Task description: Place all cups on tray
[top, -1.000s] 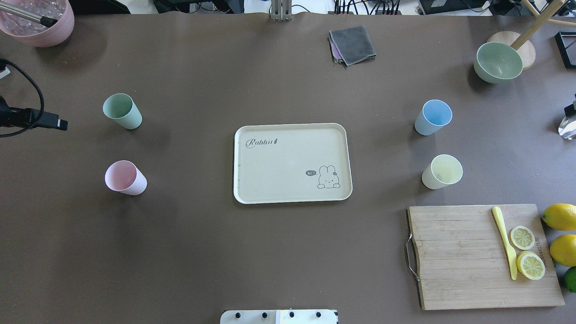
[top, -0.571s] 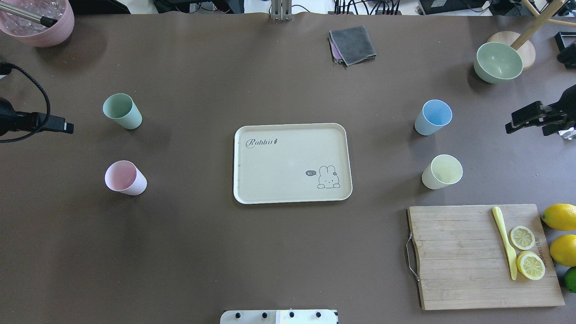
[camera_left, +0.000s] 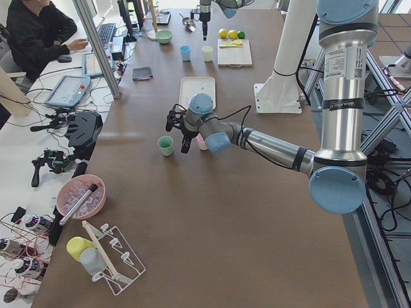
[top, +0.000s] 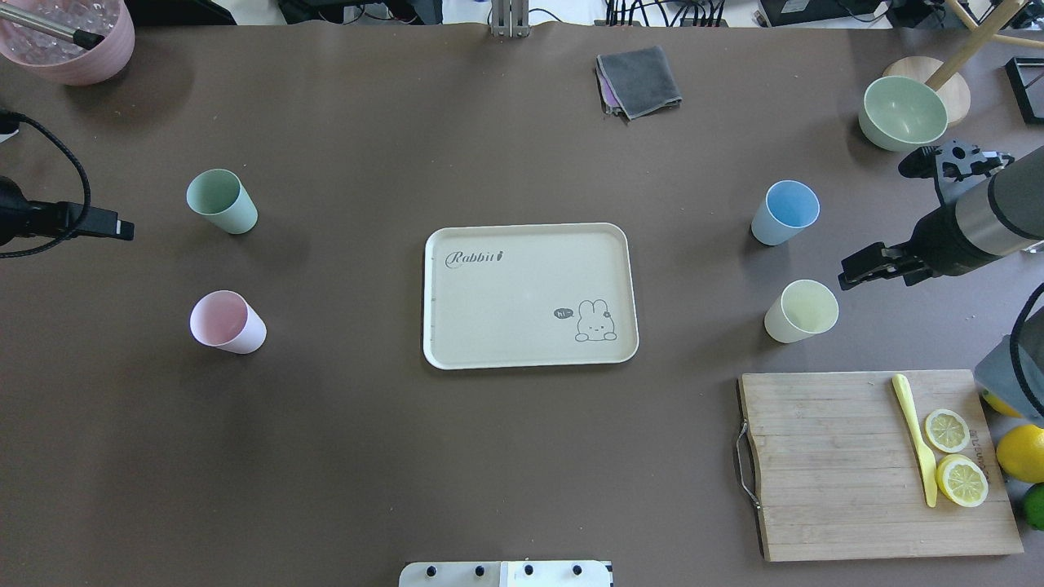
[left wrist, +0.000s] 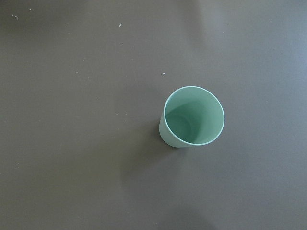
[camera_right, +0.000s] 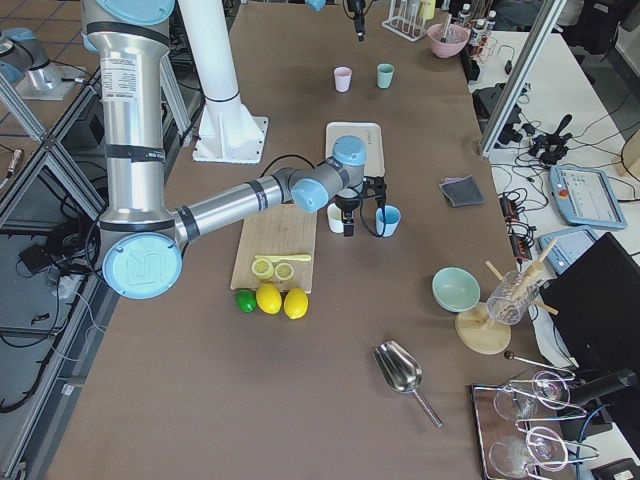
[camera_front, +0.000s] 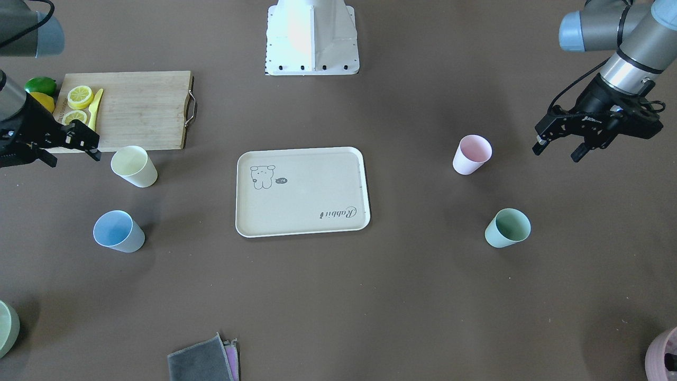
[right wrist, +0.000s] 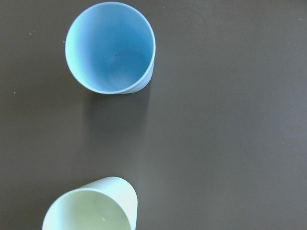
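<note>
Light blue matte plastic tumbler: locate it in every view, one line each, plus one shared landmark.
Front-facing: the light blue matte plastic tumbler, lower left.
Overhead: right of centre.
Exterior left: top centre, far end.
Exterior right: centre.
Left wrist: not in it.
Right wrist: upper left.
Landmark: the pale yellow plastic tumbler stands beside it in all five.

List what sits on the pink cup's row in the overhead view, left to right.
pink cup → tray → yellow cup
</note>
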You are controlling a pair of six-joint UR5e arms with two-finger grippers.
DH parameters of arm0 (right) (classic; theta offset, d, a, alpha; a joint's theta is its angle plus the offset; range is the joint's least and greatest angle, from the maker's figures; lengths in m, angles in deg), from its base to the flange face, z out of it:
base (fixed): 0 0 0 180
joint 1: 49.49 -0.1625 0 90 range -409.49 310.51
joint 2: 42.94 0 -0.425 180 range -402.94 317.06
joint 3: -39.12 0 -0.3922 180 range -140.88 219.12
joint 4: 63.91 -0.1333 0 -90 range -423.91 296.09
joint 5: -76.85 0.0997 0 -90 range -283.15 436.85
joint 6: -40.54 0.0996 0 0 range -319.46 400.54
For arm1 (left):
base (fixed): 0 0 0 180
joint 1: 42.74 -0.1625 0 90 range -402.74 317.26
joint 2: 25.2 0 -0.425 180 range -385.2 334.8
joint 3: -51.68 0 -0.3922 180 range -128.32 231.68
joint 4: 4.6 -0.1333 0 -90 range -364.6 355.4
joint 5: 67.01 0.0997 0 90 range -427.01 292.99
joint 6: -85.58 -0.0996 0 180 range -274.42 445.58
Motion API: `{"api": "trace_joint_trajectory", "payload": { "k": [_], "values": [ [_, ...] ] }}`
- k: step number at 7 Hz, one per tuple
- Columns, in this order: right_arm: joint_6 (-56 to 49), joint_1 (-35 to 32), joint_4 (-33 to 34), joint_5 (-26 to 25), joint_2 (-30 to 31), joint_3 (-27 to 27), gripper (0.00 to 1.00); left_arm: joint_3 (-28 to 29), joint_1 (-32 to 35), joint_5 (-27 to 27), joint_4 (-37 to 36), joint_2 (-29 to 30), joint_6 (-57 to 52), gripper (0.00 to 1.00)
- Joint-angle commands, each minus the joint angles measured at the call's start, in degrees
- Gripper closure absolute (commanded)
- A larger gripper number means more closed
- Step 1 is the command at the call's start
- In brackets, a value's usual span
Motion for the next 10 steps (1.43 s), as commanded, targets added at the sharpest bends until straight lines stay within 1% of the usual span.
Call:
{"api": "trace_joint_trajectory", "payload": {
  "k": [1, 2, 3, 4, 6, 7, 9, 10],
  "values": [
    [0.5, 3.1, 0.0, -1.6, -2.2, -2.2, 0.04, -0.2, -0.6, -0.1, 0.0, 0.0, 0.1, 0.02],
    [0.5, 3.4, 0.0, -2.2, -2.2, -2.4, 0.03, -0.3, -2.4, -0.1, 0.0, 0.1, 1.1, 0.02],
    [0.5, 3.5, 0.0, -2.3, -2.2, -2.5, 0.03, -0.6, -4.7, 0.5, 0.0, 0.5, 4.8, 0.02],
    [0.5, 3.7, 0.0, -2.3, -2.1, -2.7, 0.03, -2.4, -7.7, 2.4, 0.0, 0.0, 5.5, 0.02],
    [0.4, 3.9, 0.0, -2.4, -2.1, -3.0, 0.03, -2.4, -12.1, 4.9, 0.0, 0.3, 8.3, 0.03],
    [0.4, 3.9, 0.0, -2.4, -2.1, -3.0, 0.03, -1.9, -13.2, 6.4, 0.0, 0.3, 8.3, 0.03],
    [0.5, 4.5, 0.0, -2.4, -2.0, -3.1, 0.03, -1.3, -14.4, 6.5, 0.0, 0.2, 8.4, 0.04],
    [0.5, 5.2, -0.1, -2.5, -2.1, -4.2, 0.3, -1.2, -14.8, 6.5, 0.0, 0.3, 8.4, 0.04]
  ]
}}
